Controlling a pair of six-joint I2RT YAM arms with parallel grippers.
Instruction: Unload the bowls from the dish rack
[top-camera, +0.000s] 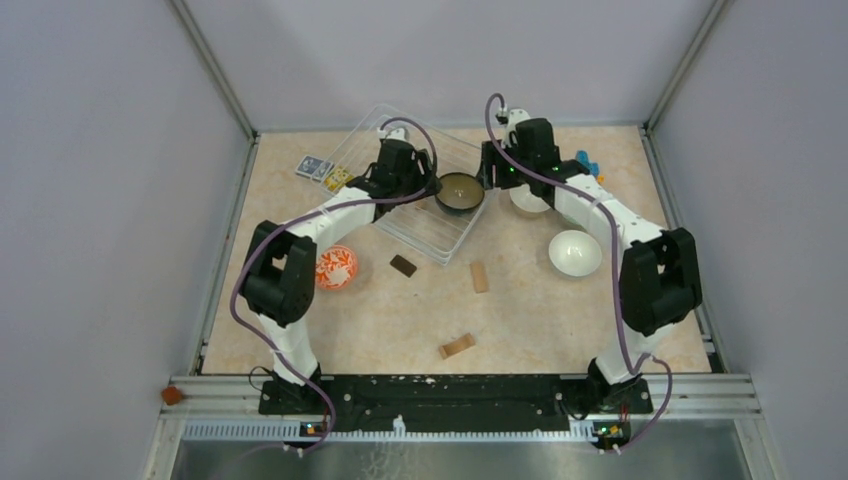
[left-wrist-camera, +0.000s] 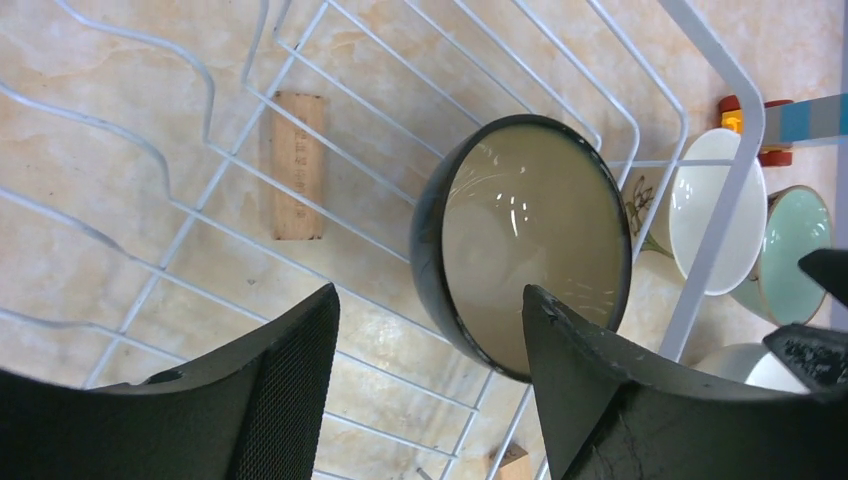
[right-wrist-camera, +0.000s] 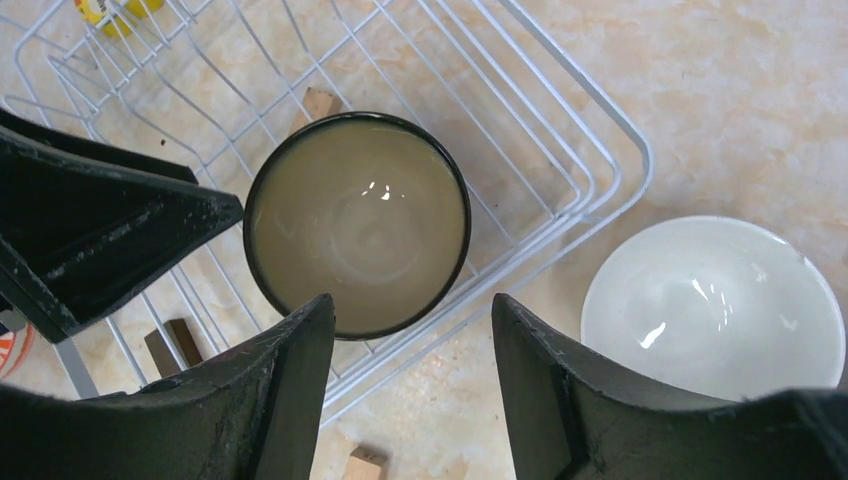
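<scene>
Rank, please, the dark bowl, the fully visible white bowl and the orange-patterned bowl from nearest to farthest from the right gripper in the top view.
1. dark bowl: in the dish rack, right next to the right gripper.
2. white bowl: on the table on the right side, closer to the arm bases.
3. orange-patterned bowl: far left, beside the left arm.

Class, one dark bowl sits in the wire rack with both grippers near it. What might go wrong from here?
1. The left gripper and right gripper, both open, crowd the same dark bowl and may collide.
2. A finger could catch the dish rack wires and drag the rack during the lift.
3. The white bowl lies just outside the rack; a swinging arm might knock it.
</scene>
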